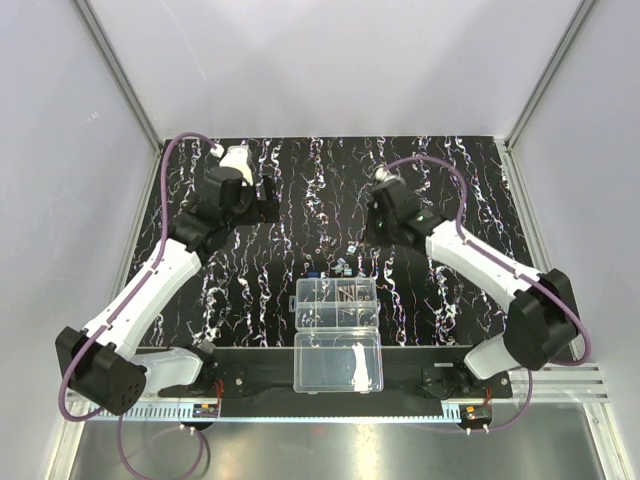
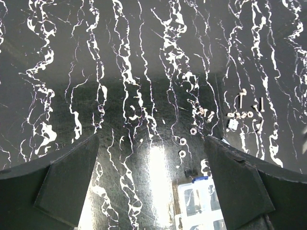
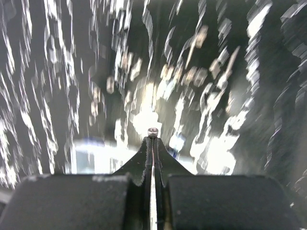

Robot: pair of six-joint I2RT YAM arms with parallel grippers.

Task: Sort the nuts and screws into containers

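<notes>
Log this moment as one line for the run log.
right tool: shut on screw | left tool: open, empty | nuts: loose on mat | containers: lid open

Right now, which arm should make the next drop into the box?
Right. Its gripper is shut on a small screw, ready to carry to the box; the left gripper hangs open and empty.

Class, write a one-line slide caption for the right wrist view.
Right end effector shut on a small screw, above the blurred streaked mat.
</notes>
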